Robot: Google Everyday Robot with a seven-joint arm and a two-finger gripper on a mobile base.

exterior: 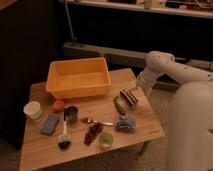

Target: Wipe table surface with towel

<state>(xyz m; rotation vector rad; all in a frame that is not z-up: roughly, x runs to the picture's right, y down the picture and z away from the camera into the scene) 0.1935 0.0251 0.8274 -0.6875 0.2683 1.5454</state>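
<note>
- Wooden table (147,117) bears an orange bin (77,79) at its back.
- The blue-grey towel (126,123) lies crumpled in front of the bin and to its right, near the table's front edge.
- The gripper (130,96) hangs low just right of the bin's front corner, apart from the towel; I cannot tell whether it is spread or closed.
- A white cup (33,110) stands left of the bin's front.
</note>
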